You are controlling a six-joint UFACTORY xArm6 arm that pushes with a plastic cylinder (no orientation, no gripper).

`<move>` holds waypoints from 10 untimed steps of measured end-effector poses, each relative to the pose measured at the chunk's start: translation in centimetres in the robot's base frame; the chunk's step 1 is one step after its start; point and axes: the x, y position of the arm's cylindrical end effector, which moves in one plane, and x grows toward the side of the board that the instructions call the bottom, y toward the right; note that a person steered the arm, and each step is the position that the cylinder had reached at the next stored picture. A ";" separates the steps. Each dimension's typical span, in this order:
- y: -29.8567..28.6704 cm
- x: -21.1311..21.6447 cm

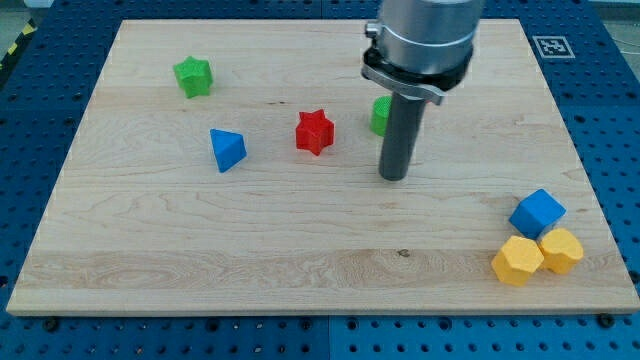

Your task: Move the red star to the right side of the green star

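The red star (pixel 314 131) lies near the middle of the wooden board. The green star (pixel 193 76) lies at the upper left, well apart from it. My tip (pixel 394 177) rests on the board to the right of the red star and slightly lower, with a gap between them. The rod partly hides a second green block (pixel 379 116), whose shape I cannot make out.
A blue triangular block (pixel 227 149) lies left of the red star. At the lower right a blue cube (pixel 537 213) and two yellow blocks (pixel 518 260) (pixel 561 250) sit clustered near the edge of the board (pixel 300 260). A fiducial marker (pixel 549 45) is at the top right corner.
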 end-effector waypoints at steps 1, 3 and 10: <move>-2.2 -0.4; -4.4 -0.4; -8.6 -2.4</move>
